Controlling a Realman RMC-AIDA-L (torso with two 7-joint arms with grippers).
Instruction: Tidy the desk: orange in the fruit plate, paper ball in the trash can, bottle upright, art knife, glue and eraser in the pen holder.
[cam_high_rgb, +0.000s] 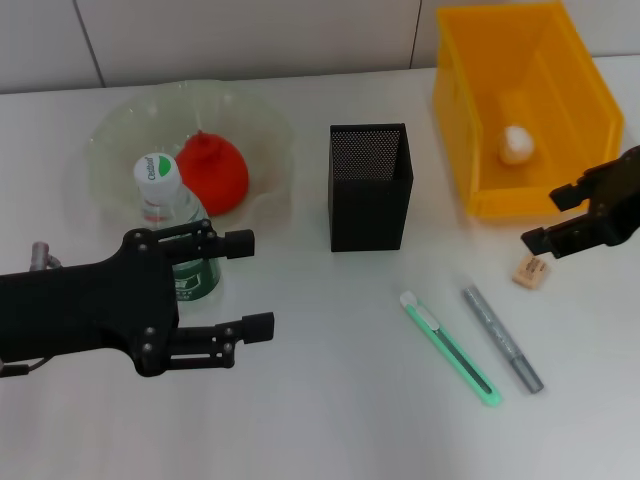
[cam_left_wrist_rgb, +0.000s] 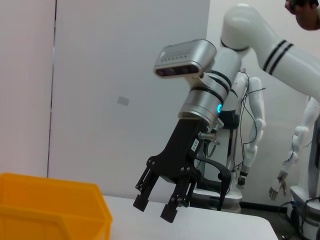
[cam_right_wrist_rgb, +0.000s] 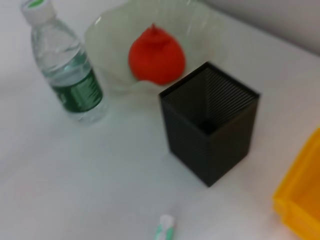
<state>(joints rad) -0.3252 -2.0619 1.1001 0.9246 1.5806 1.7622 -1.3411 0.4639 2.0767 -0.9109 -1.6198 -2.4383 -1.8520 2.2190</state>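
Eraser lies on the white worktop just below the right pincer, whose jaws hang open and empty above it, beside the yellow trash can holding the paper ball. Art knife and glue stick lie near the mesh pen holder. The orange sits in the fruit plate; the bottle stands upright beside the open left pincer.

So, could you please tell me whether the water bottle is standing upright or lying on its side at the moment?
Upright. The water bottle stands on its base beside the fruit plate, white cap on top. The open left claw sits just beside it, not gripping.
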